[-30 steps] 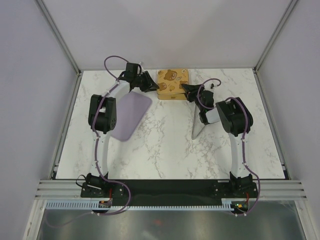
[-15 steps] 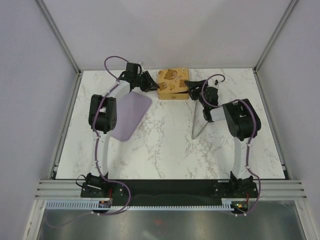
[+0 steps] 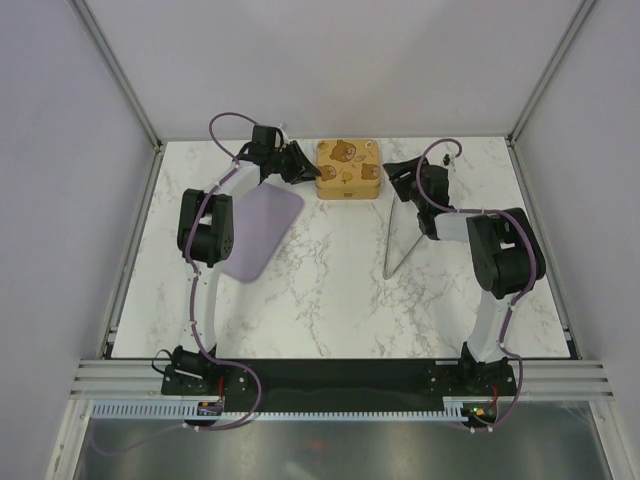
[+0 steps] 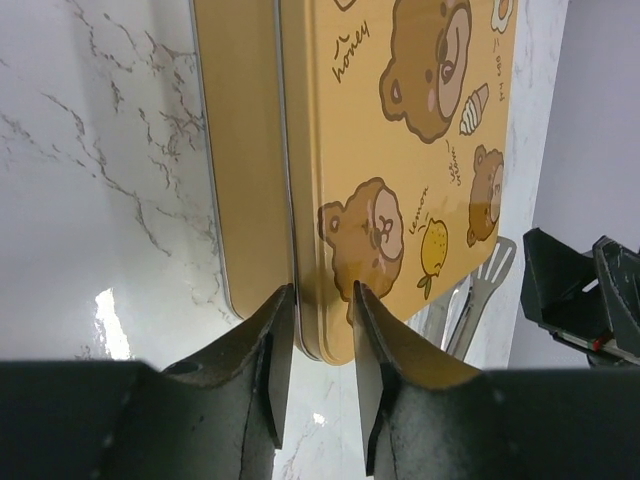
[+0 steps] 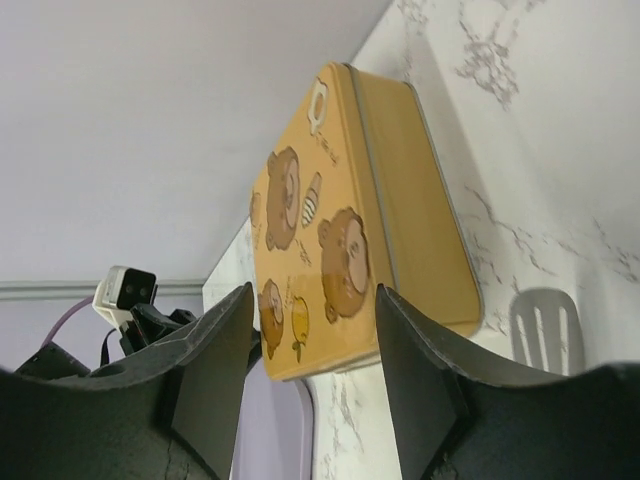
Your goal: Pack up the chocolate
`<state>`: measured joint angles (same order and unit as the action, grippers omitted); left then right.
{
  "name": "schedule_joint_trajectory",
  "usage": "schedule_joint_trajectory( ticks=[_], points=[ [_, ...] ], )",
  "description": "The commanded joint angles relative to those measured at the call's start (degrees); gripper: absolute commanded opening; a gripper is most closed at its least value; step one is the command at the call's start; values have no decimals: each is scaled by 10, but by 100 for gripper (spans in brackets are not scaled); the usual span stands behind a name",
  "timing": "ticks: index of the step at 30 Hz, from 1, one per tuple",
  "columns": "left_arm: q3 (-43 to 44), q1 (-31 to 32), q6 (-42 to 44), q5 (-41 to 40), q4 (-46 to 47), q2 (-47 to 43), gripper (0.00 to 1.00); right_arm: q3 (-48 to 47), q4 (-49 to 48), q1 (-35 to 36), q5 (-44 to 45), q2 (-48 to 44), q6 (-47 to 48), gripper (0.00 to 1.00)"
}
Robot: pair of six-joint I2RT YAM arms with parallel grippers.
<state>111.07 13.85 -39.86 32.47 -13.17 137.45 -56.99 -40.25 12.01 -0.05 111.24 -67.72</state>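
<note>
Fingers (image 4: 268,350) of the left gripper (image 4: 320,295) stand close together on either side of the lid (image 4: 400,200) rim, at a left corner of the gold tin (image 4: 240,180). One finger rests on the printed top and one at the seam, and they appear to pinch that rim. Fingers (image 5: 215,370) of the right gripper (image 5: 310,300) are spread wide with nothing between them. This gripper hangs just right of the tin, apart from it.

Step in hand, as judged: lid handling at the end of packing. The lid lies on the tin and no loose chocolate shows in any view, so the pieces are presumably inside, under the lid. The next move calls for confirming that the lid sits flush along the seam. The left fingers should then open without dragging the tin across the marble table (image 3: 330,290).

Hidden or unclear:
- The tin's interior and the chocolate itself.
- Whether the lid is fully seated on its far side.
- The exact contact of the left fingertips.
- Any piece on the lilac board (image 3: 262,230), which would be too small to resolve from above.
- Open slotted grey tongs (image 4: 483,285) to the right of the tin, with their joined end cut off in the wrist views.
</note>
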Motion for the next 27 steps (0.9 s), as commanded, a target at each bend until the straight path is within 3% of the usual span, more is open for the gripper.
schedule_joint_trajectory(
  ticks=[1,9,16,21,27],
  points=[
    [20,0,-15,26,15,-1,38,-65,73,0,2,-18,90,60],
    [5,-5,6,7,-3,-33,43,-219,225,1,-11,51,253,60],
    [-44,-15,25,-58,-35,-100,46,-297,269,1,-80,138,295,59],
    [-109,-15,54,-149,-63,-210,47,-318,307,1,-92,185,305,52],
    [-203,-15,65,-163,-83,-362,49,-323,302,1,-99,169,329,45]
  ],
)
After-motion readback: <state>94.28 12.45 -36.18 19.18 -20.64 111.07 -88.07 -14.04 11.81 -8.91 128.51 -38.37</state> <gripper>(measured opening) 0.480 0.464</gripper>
